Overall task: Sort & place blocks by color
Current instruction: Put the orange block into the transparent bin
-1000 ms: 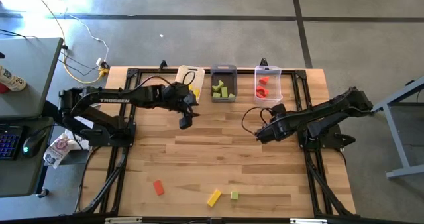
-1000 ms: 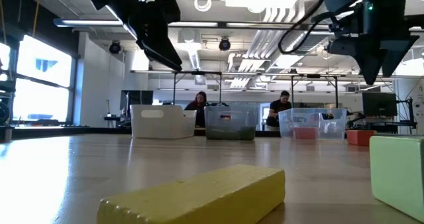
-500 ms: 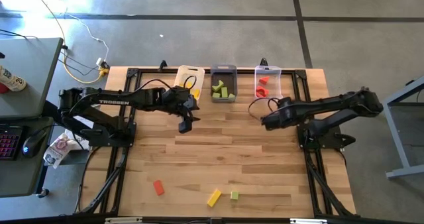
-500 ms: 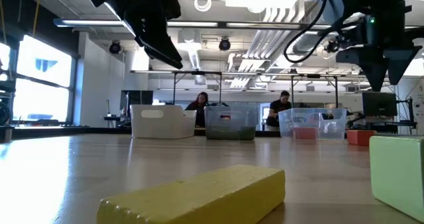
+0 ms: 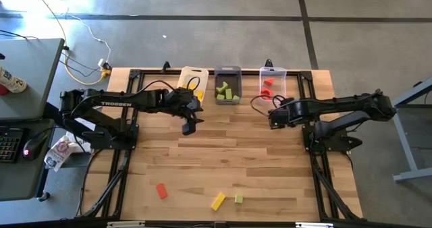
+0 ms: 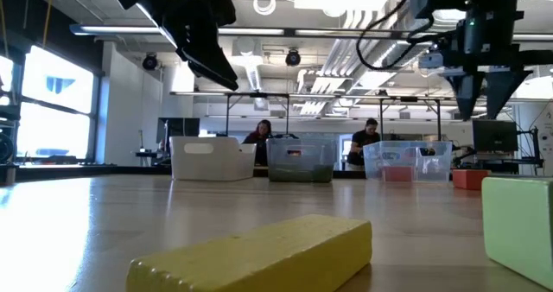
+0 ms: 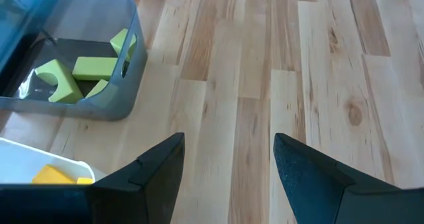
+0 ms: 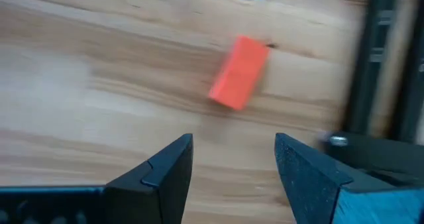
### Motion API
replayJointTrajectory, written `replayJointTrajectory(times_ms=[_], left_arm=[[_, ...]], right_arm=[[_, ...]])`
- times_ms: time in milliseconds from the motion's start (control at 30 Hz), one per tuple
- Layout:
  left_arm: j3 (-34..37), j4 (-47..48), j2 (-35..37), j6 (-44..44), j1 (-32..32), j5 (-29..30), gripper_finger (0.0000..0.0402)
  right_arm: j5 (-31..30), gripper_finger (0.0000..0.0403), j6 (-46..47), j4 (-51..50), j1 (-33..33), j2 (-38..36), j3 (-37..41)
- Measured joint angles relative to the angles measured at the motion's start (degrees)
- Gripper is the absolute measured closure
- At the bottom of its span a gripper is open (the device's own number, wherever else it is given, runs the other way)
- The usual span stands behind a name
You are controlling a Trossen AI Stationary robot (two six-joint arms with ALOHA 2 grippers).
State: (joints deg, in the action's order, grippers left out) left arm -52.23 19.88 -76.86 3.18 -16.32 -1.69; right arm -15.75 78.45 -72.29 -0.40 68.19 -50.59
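Three loose blocks lie near the table's near edge: a red block [image 5: 161, 191], a yellow block [image 5: 217, 201] [image 6: 259, 253] and a small green block [image 5: 238, 199] [image 6: 518, 227]. Another red block [image 8: 240, 73] [image 6: 471, 179] lies flat on the wood by the clear bin, just ahead of my open right gripper [image 5: 273, 117] [image 8: 232, 151]. My left gripper [image 5: 187, 125] [image 7: 228, 151] hovers open above bare table in front of the white and grey bins. Green blocks [image 7: 93, 68] sit in the grey bin and a yellow block [image 7: 56, 176] in the white bin.
Three bins stand in a row at the far edge: white [image 5: 192, 79], grey [image 5: 227, 86] and clear [image 5: 273, 85], the clear one holding red blocks. A dark table frame rail [image 8: 384, 58] runs beside the red block. Bare wood [image 5: 229, 154] fills the table's middle.
My right gripper has travelled toward the table's far edge, closing on the clear bin, staying open. My left gripper has kept almost still. No block has moved.
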Motion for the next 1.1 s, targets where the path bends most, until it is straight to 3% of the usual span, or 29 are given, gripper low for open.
replayJointTrajectory(times_ms=[400,667,1100], left_arm=[[0.0,1.04,-0.02,0.44,1.19,0.0,0.0183],[-0.02,3.79,0.07,0.43,2.59,0.0,0.0183],[-0.09,4.39,4.01,1.95,6.05,-0.15,0.0183]], right_arm=[[-2.65,0.0201,-2.87,6.1,0.0,0.01,0.0],[-2.28,0.0201,2.04,6.81,0.0,0.01,0.22],[2.32,0.0201,8.06,16.19,-3.4,0.06,14.17]])
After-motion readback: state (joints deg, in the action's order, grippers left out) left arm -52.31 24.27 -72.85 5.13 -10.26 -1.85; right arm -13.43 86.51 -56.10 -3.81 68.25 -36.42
